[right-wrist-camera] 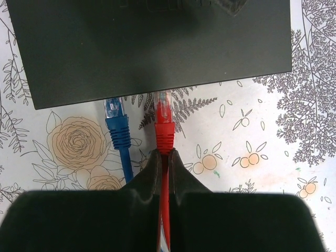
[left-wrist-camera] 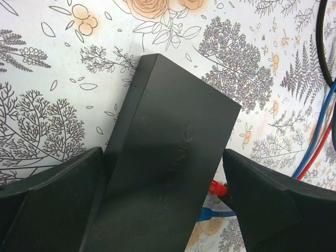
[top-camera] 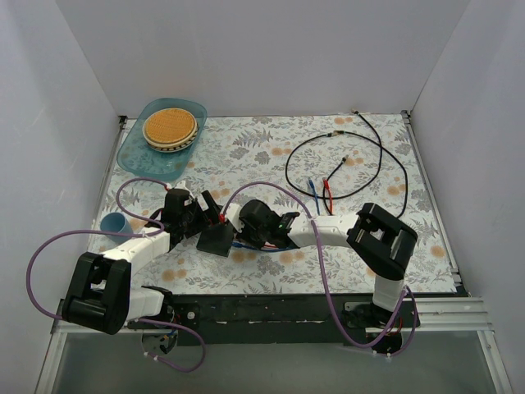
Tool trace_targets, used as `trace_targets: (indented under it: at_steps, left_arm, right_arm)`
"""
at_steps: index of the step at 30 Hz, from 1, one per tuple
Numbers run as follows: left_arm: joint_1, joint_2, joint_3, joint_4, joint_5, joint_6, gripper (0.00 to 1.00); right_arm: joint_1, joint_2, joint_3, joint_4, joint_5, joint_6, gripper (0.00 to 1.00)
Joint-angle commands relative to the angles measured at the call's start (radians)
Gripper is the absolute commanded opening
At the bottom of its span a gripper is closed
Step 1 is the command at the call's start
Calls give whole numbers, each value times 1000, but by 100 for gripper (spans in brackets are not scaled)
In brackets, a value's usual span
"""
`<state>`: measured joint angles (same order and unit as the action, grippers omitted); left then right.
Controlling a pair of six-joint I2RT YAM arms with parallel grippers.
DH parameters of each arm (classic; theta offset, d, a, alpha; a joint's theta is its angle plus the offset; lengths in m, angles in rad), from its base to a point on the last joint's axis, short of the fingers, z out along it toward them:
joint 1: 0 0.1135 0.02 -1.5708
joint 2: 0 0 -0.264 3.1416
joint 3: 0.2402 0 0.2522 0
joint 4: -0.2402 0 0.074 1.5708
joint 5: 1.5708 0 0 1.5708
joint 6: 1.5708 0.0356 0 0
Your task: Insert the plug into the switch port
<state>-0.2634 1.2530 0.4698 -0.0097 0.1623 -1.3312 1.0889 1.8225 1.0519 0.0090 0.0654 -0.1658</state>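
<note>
The switch (right-wrist-camera: 152,47) lies flat on the floral counter (top-camera: 262,152), near the front and between the two arms; the left gripper (left-wrist-camera: 163,155) reaches over it, its jaws wide open on the two opposite sides of the black box, not holding it. From the other side the right gripper (right-wrist-camera: 164,157) has its jaws clamped tight on the red plug (right-wrist-camera: 164,123) at the back of its boot, the red cable running back between them; the plug's clear tip reaches the edge of the switch, though I cannot tell whether it is seated in a port. A blue plug (right-wrist-camera: 114,113) lies just beside it, its tip also at that edge. At the far left corner sits a blue tray (top-camera: 135,156) with a woven plate (top-camera: 170,127) in it; a small blue cup (top-camera: 113,222) stands by the left wall.
</note>
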Motion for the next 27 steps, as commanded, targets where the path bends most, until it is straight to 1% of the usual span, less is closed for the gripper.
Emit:
trace_targets:
  at_steps: [1,7,16,23,27]
  left_arm:
    - [-2,0,-33,-50,49,0,98]
    - [-2,-6,-39,-35,89,-11,98]
    - [-2,-9,-54,-6,128,-16,98]
    - [-2,-13,-60,-4,140,-11,98]
    - [-2,-18,-71,4,151,-11,98]
  right_arm:
    - [11,-5,53,66,-4,-1,1]
    - [19,-6,36,83,-30,0,1]
    - [51,3,69,94,-32,11,1]
    - [69,0,76,109,10,17,1]
    - [71,-5,80,109,88,28,1]
